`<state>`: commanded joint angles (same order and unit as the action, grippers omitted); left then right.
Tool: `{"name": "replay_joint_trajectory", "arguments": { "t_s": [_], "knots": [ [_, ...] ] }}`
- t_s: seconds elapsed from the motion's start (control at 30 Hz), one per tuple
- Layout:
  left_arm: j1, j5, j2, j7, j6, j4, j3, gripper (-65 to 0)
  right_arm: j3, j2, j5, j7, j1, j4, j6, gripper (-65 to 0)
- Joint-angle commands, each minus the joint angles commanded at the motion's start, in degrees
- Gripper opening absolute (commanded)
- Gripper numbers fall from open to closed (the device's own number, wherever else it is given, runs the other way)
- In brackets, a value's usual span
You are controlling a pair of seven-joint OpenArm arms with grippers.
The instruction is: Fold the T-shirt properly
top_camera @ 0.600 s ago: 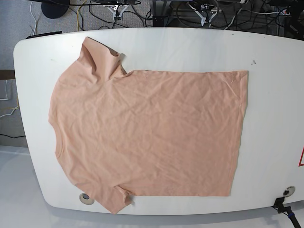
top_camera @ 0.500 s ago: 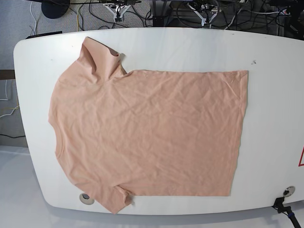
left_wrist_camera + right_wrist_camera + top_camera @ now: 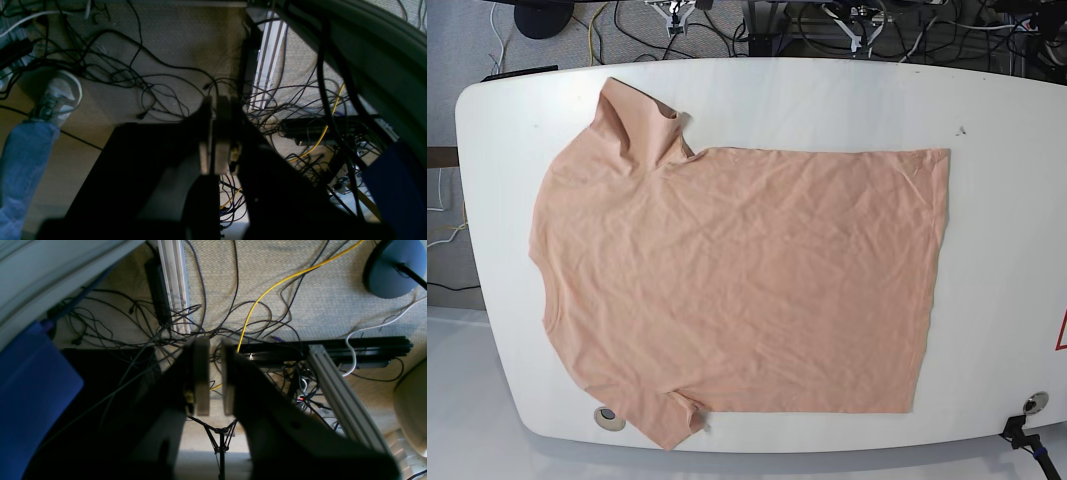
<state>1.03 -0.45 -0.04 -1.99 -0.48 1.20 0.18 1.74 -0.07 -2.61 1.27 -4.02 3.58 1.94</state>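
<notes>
T-shirt, one, peach, unfolded, wrinkled, across the desk toward its left edge; my left end effector clenched, empty; my right released

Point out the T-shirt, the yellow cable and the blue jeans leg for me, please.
T-shirt [image 3: 757,280]: base view, middle of its body.
Yellow cable [image 3: 249,314]: right wrist view, on its upper stretch.
Jeans leg [image 3: 28,156]: left wrist view, below the knee.
</notes>
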Motion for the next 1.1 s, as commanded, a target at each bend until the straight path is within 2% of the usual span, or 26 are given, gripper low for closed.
{"name": "replay_joint_trajectory", "arguments": {
  "t_s": [0.37,0.4,0.43,1.1],
  "knots": [
    [-0.28,0.0,-0.15,0.3,-0.11,0.02,0.07,-64.8,0.09,0.11,-0.13,0.18,-0.35,0.42,-0.02,-59.6],
    [-0.03,-0.62,-0.22,0.22,-0.09,0.82,0.15,-65.0,0.26,-0.1,0.07,0.39,0.09,0.49,0.78,-59.0],
    [-0.05,-0.38,-0.32,0.09,-0.1,0.68,0.19,-65.0,0.19,-0.03,-0.1,0.55,0.05,0.41,0.81,-59.0],
    [0.11,-0.36,-0.55,-0.69,0.19,0.74,0.32,-65.0,-0.03,0.02,0.11,0.43,0.02,1.23,0.69,-59.3]
  ]
}}
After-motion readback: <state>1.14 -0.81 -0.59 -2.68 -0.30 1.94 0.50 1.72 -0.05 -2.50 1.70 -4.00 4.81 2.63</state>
